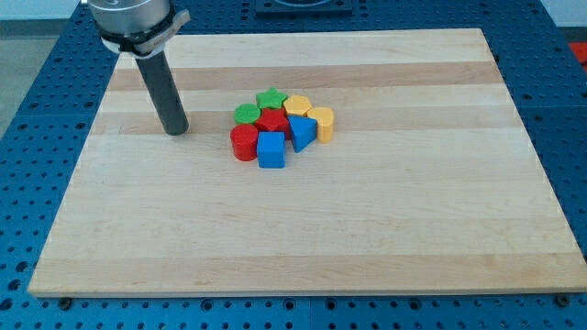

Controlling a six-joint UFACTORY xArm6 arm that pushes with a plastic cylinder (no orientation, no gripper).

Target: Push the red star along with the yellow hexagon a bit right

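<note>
The red star (272,120) sits in the middle of a tight cluster of blocks near the board's centre. The yellow hexagon (297,105) lies just up and right of it, touching. My tip (174,130) rests on the board to the view's left of the cluster, about a block's width or two from the green round block (247,114). The rod rises up and left to the arm head at the view's top left.
Also in the cluster are a green star (271,97), a second yellow block (320,122), a blue triangle (302,132), a blue cube (271,149) and a red cylinder (244,142). The wooden board (385,220) lies on a blue perforated table.
</note>
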